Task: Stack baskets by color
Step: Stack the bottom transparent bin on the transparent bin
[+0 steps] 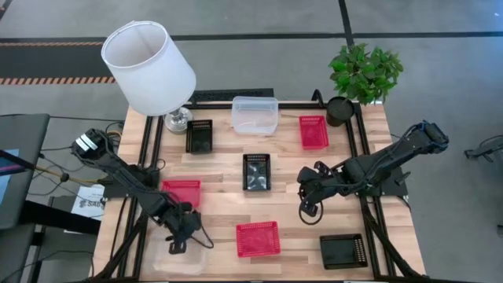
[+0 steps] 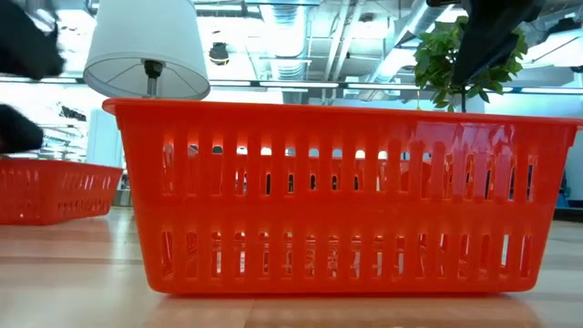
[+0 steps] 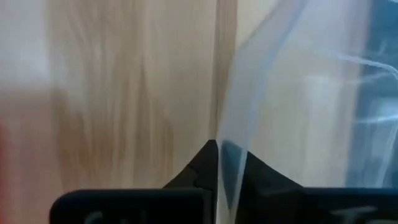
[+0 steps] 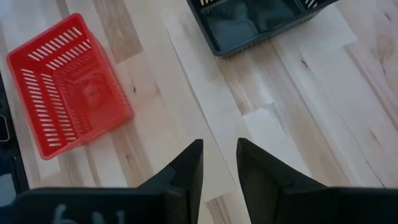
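Left wrist view shows me the thin wall of a clear basket (image 3: 273, 93) pinched between my left gripper's (image 3: 217, 155) fingers, jaws together on that rim. From above, this clear basket (image 1: 189, 258) sits at the table's (image 1: 220, 200) near-left corner, close to the front edge, with the left gripper (image 1: 178, 238) down on its back wall. Another clear basket (image 1: 255, 115) lies far off at the back centre, so I judge the step in hand is the pickup of this one, and the next move calls for a lift and a long carry across to that one. Red baskets lie at front centre (image 1: 258, 238), at left (image 1: 181, 191) just behind my gripper, and at back right (image 1: 313, 131); black ones at back left (image 1: 200, 136), centre (image 1: 257, 171) and front right (image 1: 343, 251). My right gripper (image 1: 307, 206) hovers over bare wood right of centre, jaws a little apart, holding nothing. The carry path runs between the left red basket and the centre black one; I want height before moving, since the lamp (image 1: 149, 67) overhangs the back-left corner and the front edge is close.
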`<action>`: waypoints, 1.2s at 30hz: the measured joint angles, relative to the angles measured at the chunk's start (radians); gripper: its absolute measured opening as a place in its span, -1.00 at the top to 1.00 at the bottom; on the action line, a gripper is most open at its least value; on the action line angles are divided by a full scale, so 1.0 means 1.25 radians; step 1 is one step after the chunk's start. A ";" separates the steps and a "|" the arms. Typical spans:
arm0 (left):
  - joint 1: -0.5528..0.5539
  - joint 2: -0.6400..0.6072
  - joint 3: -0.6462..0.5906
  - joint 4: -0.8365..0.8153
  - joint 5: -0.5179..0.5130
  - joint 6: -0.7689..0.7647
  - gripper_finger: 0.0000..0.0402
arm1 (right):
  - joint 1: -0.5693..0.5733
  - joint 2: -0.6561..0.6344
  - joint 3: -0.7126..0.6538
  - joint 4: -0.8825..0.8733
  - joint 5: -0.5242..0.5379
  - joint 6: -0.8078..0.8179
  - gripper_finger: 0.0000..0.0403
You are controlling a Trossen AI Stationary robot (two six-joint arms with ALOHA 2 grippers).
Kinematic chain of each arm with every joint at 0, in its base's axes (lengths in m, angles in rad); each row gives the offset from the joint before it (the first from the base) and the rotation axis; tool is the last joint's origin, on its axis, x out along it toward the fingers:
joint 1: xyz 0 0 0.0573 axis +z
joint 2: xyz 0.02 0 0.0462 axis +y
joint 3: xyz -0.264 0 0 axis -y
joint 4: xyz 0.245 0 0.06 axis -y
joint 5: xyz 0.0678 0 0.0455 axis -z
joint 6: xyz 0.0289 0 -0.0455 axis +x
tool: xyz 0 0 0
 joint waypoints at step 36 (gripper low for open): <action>0.557 -0.229 0.300 0.068 -0.760 0.213 1.00 | -0.085 -0.085 0.023 0.291 0.329 0.117 0.41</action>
